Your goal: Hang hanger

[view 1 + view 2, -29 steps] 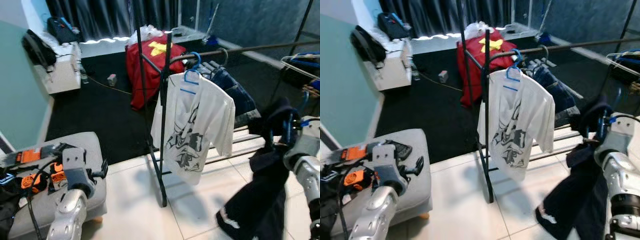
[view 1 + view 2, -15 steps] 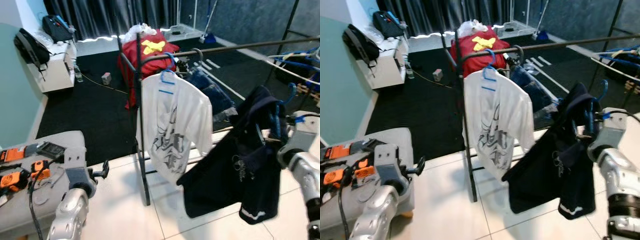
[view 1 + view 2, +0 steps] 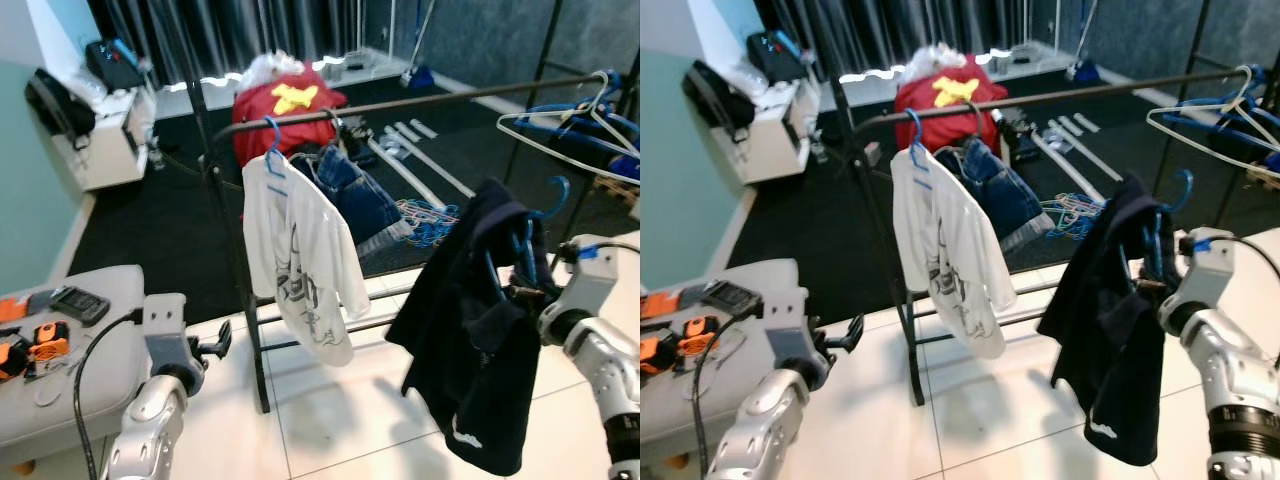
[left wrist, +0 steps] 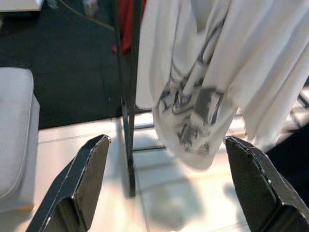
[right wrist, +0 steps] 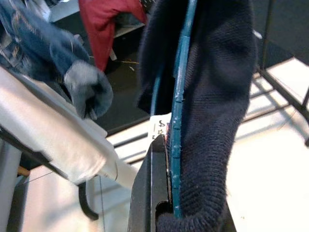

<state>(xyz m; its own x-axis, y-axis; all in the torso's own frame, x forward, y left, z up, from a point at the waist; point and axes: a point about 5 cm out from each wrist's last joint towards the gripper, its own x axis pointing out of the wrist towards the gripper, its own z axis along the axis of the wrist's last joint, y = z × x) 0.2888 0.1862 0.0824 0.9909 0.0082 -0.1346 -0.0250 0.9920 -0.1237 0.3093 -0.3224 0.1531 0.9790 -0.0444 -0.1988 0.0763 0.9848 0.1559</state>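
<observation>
Left eye view: right pincer (image 3: 527, 282) at 3 o'clock, clamped on blue hanger (image 3: 522, 232) carrying dark sweater (image 3: 470, 350); hook up, below and in front of rack rail (image 3: 420, 98), not yet on it. Right wrist view confirms: black finger (image 5: 153, 193) pressed tight against teal hanger arm (image 5: 179, 106), knit bunched over it. White T-shirt (image 3: 298, 262) on its own blue hanger at 11 o'clock, jeans (image 3: 352, 192) just beside it on same rail. Spare hangers (image 3: 575, 118) at 2 o'clock. Left pincer (image 4: 164, 183) at 7 o'clock, spread wide, holding nothing, pointed at rack post (image 4: 126, 96) and shirt hem.

Risks, judged: hook well short of rail, needs lift and reach; heavy sweater swinging could twist hanger in grip and turn hook off line. Hook could snag jeans or shirt hanger if aimed too far toward 11. Sweater could slide off one hanger shoulder while tilted. Could also bump rack post with walking base.
</observation>
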